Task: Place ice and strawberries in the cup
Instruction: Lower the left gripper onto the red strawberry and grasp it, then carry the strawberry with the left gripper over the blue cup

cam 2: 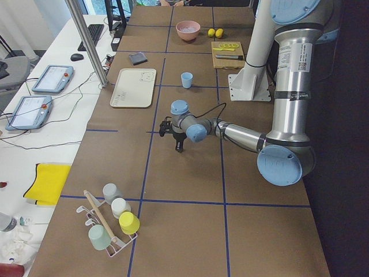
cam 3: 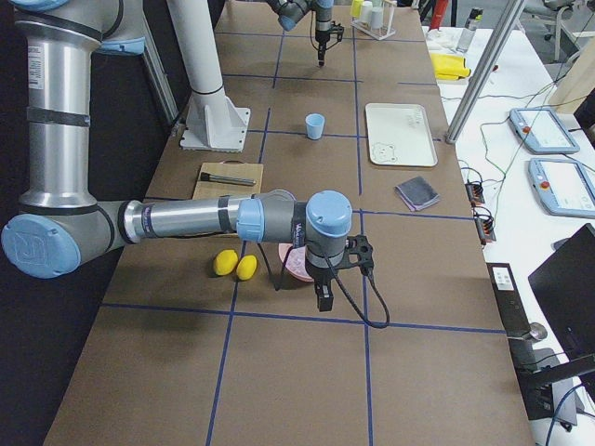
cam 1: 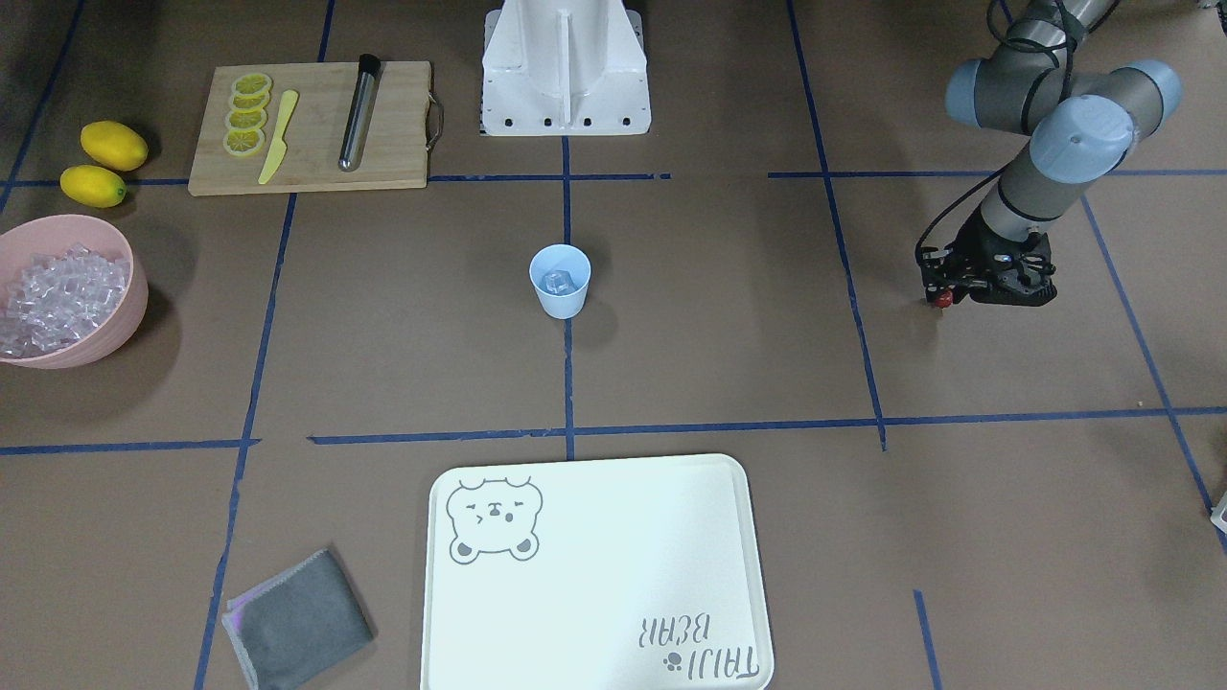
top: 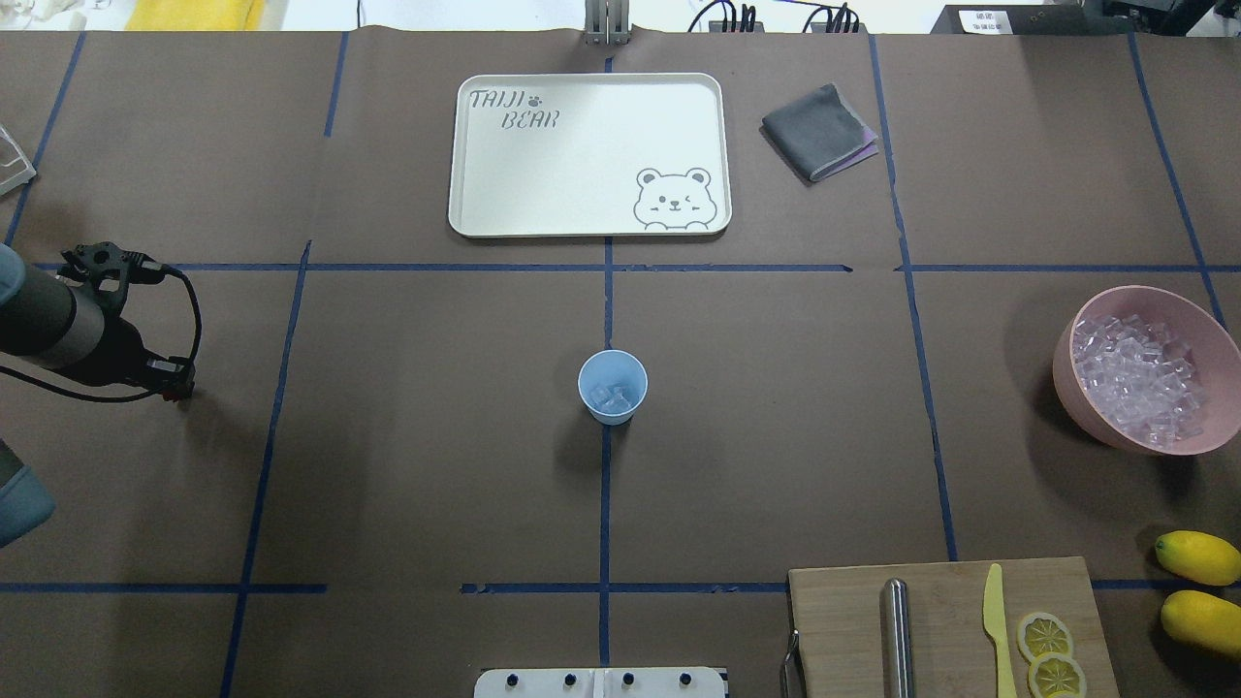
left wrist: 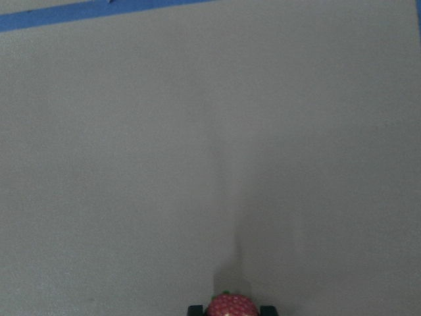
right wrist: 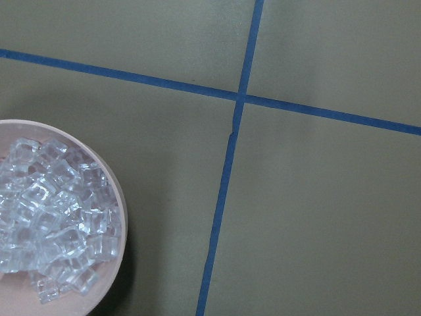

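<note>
Inside the cup [cam 1: 560,303], ice cubes [cam 1: 557,281]; inside the pink bowl [cam 1: 123,324], many more.

blue cup [cam 1: 559,303] upright w/ ice [cam 1: 557,281] inside, mid-table; red strawberry [left wrist: 232,307] between left fingers [left wrist: 267,309]

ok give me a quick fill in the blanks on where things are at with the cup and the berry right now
1. The left gripper is shut on the ____.
2. The cup at the middle of the table already holds some ____.
3. The bowl is ____ in colour.

Missing words: strawberry; ice; pink.
</note>
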